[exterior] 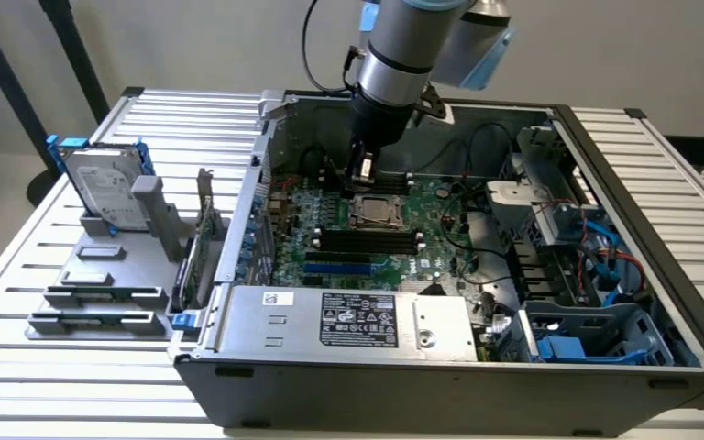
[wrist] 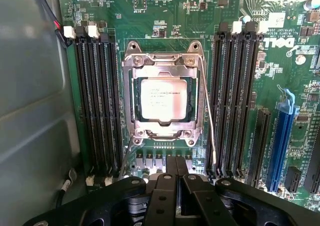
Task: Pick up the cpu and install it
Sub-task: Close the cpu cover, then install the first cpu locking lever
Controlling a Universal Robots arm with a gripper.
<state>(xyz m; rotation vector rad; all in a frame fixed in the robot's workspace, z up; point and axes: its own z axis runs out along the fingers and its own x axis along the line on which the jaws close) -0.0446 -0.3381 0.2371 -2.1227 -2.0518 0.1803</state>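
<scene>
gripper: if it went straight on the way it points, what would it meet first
Probably the socket frame or the cpu seated in it, on the motherboard. Nothing shows between them and the shut gripper. Depth is unclear, so I can't tell which it would touch first.

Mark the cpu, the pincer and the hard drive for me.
cpu [wrist: 163,98]: wrist view, middle of its silvery top.
pincer [wrist: 175,161]: wrist view, where its shut fingertips meet.
hard drive [exterior: 105,188]: exterior view, middle of its silver face.
</scene>
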